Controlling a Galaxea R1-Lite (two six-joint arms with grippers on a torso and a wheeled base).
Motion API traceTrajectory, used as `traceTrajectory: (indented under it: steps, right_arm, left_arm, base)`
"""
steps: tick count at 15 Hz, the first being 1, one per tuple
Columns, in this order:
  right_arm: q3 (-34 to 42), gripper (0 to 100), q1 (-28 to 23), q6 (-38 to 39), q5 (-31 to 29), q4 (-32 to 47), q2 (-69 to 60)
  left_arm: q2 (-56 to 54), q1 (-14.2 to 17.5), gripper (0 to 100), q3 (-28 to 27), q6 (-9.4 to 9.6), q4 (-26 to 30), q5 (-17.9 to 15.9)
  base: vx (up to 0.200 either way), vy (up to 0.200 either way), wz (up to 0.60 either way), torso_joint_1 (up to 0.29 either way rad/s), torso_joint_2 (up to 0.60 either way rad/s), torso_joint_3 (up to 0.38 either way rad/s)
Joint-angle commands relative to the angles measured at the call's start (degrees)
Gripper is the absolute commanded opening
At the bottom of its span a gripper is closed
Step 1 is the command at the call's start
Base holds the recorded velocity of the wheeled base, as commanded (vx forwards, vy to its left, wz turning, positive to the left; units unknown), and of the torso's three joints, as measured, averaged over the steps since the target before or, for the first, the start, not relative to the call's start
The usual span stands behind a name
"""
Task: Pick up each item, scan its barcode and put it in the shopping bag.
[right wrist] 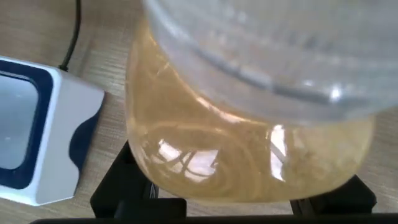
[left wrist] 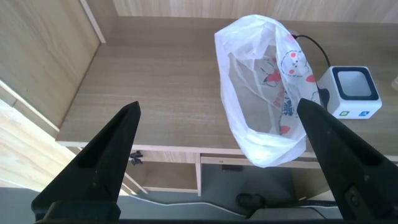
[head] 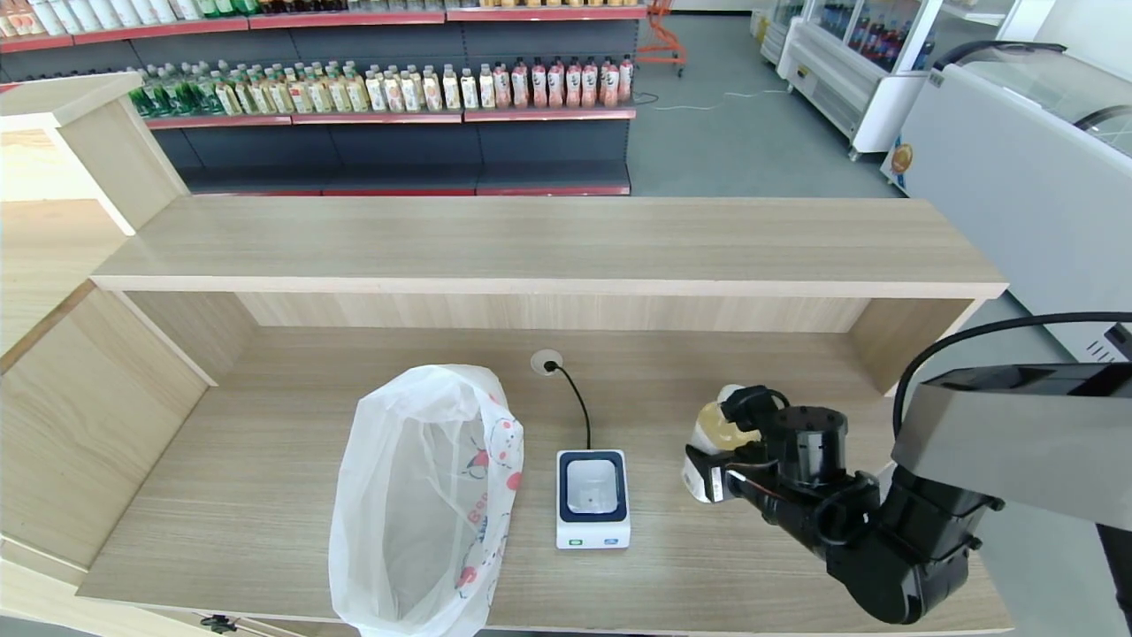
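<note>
Wood-grain checkout counter (head: 265,460), recessed: raised ledge (head: 531,239) along the far side, a low side wall at each end, near edge open toward the robot. Behind it, aisle floor, shelves of bottled drinks (head: 398,88) and chest freezers (head: 1017,168) at the robot's right. Item 1, shopping bag (head: 495,460): white translucent plastic with red cartoon print, standing at the near edge left of centre, mouth open upward; a wide bare stretch of counter lies between it and the left side wall. Item 2, scanner (head: 592,500): small white box with a dark-framed window facing up, just beside the bag on its right, not touching it; black cable (head: 579,402) runs from it to a round port near the back wall. Item 3, bottle (head: 712,432): clear, amber liquid, pale cap end, right of the scanner with a short gap between. The right gripper (head: 723,442) has its black fingers closed against the bottle's sides and grips it; whether the bottle rests on the counter or is lifted clear is hard to judge from above. The right wrist view adds the amber body close up, dark fingers (right wrist: 137,196) beneath it, and the scanner's corner beside it. The left gripper (left wrist: 219,109) hangs high off the counter's near side, fingers (left wrist: 112,155) spread wide and holding nothing; its view adds the counter's front edge, the space beneath it, and the bag's hollow interior seen from above.
</note>
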Motion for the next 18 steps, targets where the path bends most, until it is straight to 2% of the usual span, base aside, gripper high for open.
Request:
traceTrajectory:
  steps: [1,2,4,7,10,12,16,18]
  right_arm:
    - [0.2,0,-2.6,3.8,11.7,8.5,-12.1]
    - [-0.4,0,-4.1,4.8,18.8,12.9,-16.0]
    - [0.5,0,-6.6,9.9,33.9,15.4,-22.6]
    - [5.0,0,-7.8,11.7,46.6,19.0,-27.2]
    - [8.4,0,-6.7,11.8,56.0,19.2,-28.7]
    - [8.6,0,-4.6,12.5,60.1,19.8,-29.6]
    - [10.0,0,-2.1,14.7,64.9,19.9,-32.1]
    - [10.4,0,-1.6,14.8,65.1,20.5,-32.5]
  left_arm:
    - [0.0,0.0,100,0.0,-0.01,0.0,0.0]
    - [0.0,0.0,100,0.0,-0.01,0.0,-0.1]
    - [0.0,0.0,100,0.0,-0.01,0.0,0.0]
    - [0.0,0.0,100,0.0,-0.01,0.0,0.0]
    - [0.0,0.0,100,0.0,-0.01,0.0,0.0]
    - [0.0,0.0,100,0.0,-0.01,0.0,0.0]
    - [0.0,0.0,100,0.0,-0.01,0.0,0.0]
    - [0.0,0.0,100,0.0,-0.01,0.0,0.0]
  base:
    - [0.000,0.000,0.00,0.000,0.00,0.000]
    - [0.000,0.000,0.00,0.000,0.00,0.000]
    - [0.000,0.000,0.00,0.000,0.00,0.000]
    - [0.000,0.000,0.00,0.000,0.00,0.000]
    - [0.000,0.000,0.00,0.000,0.00,0.000]
    - [0.000,0.000,0.00,0.000,0.00,0.000]
    - [0.000,0.000,0.00,0.000,0.00,0.000]
    - [0.000,0.000,0.00,0.000,0.00,0.000]
